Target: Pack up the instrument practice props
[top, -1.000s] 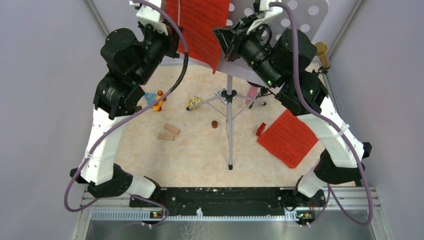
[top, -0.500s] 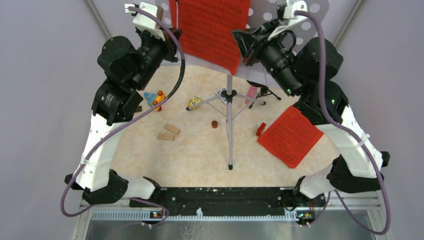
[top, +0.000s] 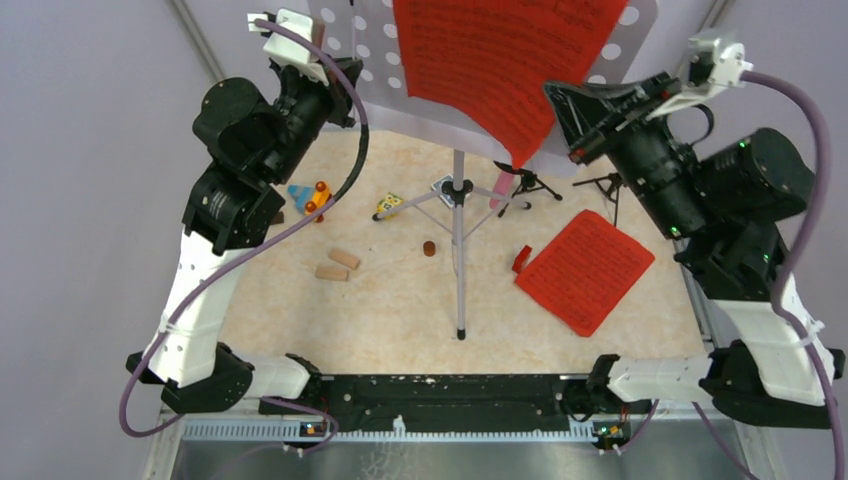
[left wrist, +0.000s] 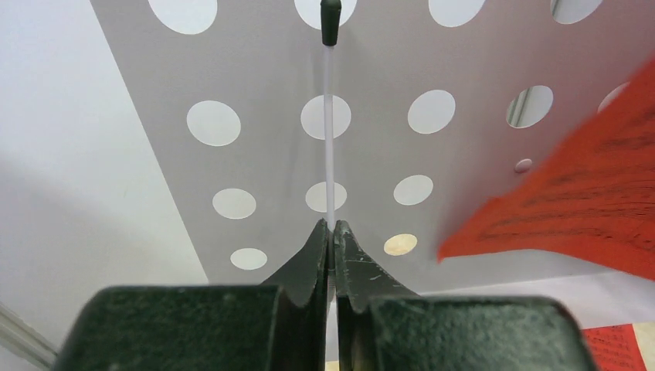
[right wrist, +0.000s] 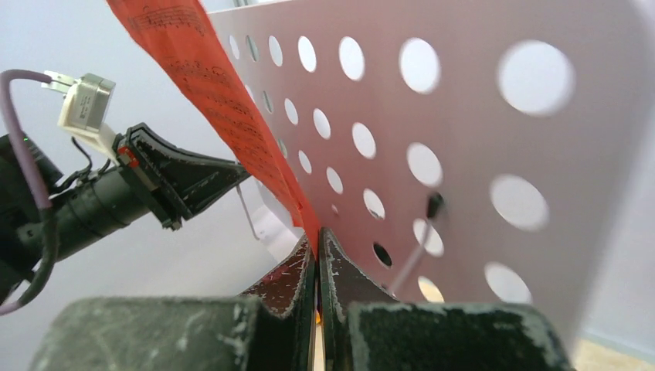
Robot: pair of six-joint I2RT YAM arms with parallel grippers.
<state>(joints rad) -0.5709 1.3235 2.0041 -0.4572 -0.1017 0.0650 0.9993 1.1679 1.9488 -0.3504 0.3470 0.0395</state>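
The grey hole-punched tray (top: 375, 70) stands high on its silver tripod pole (top: 458, 250). My left gripper (top: 345, 85) (left wrist: 330, 228) is shut on the tray's thin white wire arm (left wrist: 330, 147) at the tray's left edge. A red sheet-music page (top: 500, 60) (right wrist: 216, 100) hangs across the tray front. My right gripper (top: 562, 108) (right wrist: 317, 236) is shut on its right edge. A second red page (top: 585, 270) lies on the table at the right. The pink microphone (top: 503, 188) and two small black tripods (top: 530, 182) (top: 605, 185) sit behind the pole.
Small colourful toys (top: 310, 198) (top: 388, 205), two wooden blocks (top: 338, 265), a brown peg (top: 429, 248) and a red scrap (top: 521, 259) lie around the tripod's spread legs (top: 415, 205). Grey walls close in the table on both sides.
My right arm has swung right and outward, dragging the red page across the tray front with it. The left gripper has kept its hold at the tray's left edge.
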